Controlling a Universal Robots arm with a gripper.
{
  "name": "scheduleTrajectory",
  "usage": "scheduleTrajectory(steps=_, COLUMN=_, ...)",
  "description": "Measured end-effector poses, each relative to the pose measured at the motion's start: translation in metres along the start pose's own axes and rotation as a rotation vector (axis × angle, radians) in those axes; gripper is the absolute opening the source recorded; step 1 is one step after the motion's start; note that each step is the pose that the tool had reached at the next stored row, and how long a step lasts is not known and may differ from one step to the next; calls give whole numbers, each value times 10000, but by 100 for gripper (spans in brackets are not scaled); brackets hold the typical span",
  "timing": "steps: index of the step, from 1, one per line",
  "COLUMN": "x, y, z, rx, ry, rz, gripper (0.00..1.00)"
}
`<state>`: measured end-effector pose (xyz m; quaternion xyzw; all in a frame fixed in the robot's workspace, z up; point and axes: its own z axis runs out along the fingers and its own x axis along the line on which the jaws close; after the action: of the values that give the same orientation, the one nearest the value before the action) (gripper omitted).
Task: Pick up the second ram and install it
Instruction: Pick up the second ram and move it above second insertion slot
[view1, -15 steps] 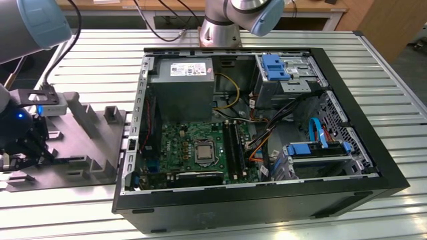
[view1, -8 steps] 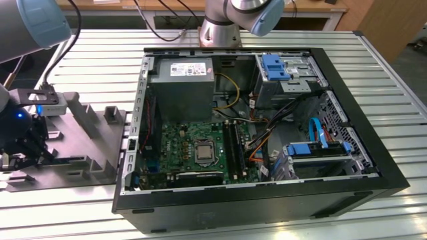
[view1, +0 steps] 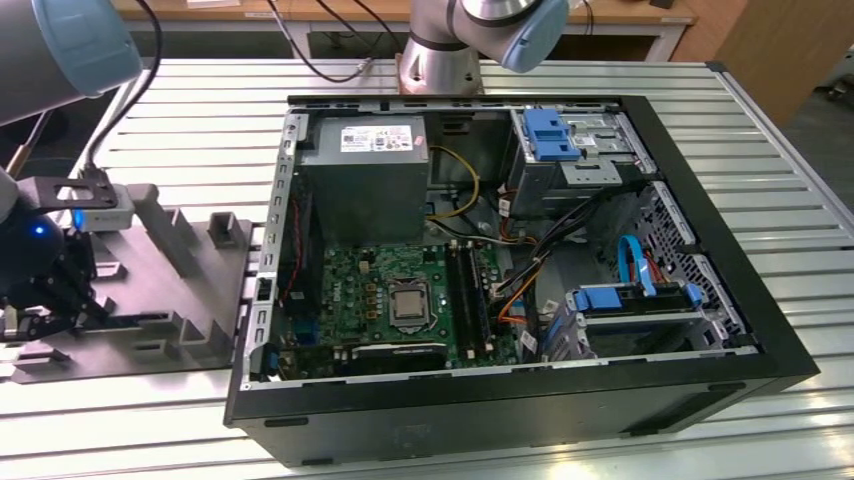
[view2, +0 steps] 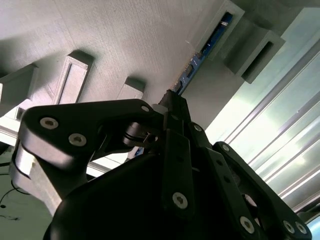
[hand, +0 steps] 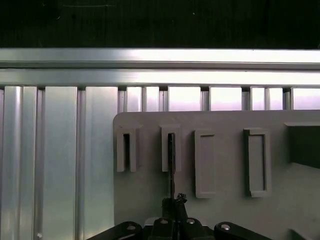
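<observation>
Pinches second ram (view2: 200, 57) with closed gripper (view2: 172, 98), stick standing on edge in gray fixture (hand: 225, 210) slot. Judged light, stiff, fragile; best taken by bare board edges, off chips and contacts.

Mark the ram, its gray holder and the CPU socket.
ram (view2: 199, 60), second wrist view, middle of the blue strip standing in its slot.
holder (hand: 225, 210), first wrist view, bare gray face beside the pockets.
CPU socket (view1: 407, 303), exterior view, center of the silver square.
</observation>
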<state>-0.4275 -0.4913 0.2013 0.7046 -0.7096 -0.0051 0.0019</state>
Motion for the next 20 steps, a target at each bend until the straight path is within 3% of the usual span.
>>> scheduleTrajectory(steps=3, x=-2, y=1, z=-21, rx=4, ry=-48, rz=2, gripper=12)
scheduleTrajectory(steps=11, x=-2, y=1, z=-111, rx=4, ry=-51, rz=12, gripper=12)
scheduleTrajectory(steps=20, x=-3, y=3, z=-333, rx=5, ry=-57, rz=73, gripper=12)
